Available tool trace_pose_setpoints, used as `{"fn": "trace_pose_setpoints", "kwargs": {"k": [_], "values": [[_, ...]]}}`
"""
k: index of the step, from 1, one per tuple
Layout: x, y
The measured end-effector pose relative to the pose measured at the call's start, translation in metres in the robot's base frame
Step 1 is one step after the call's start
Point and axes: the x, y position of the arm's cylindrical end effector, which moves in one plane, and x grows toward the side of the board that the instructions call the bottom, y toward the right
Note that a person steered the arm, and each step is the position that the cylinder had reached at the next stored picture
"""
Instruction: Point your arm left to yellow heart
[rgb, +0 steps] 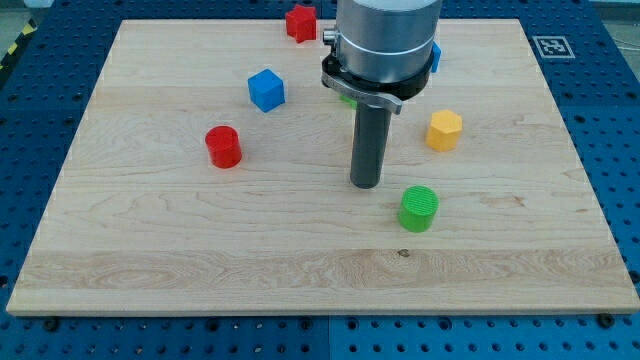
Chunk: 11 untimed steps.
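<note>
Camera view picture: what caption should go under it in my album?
My tip rests on the wooden board between the green cylinder block, yellow hexagonal block and red cylinder block.

Near the tabletop's top edge, the arm's grey body runs off the picture's top and hides most of two blocks. A blue block shows only as a sliver at the body's right; its shape cannot be told. A green block peeks out beneath the collar, shape unclear. No yellow heart is visible.
</note>
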Motion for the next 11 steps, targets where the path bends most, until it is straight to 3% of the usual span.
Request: {"fn": "trace_pose_setpoints", "kwargs": {"k": [3,6,7,9,11], "values": [[0.014,-0.004],[0.018,-0.054],[0.013,-0.062],[-0.038,-0.062],[-0.044,-0.038]]}}
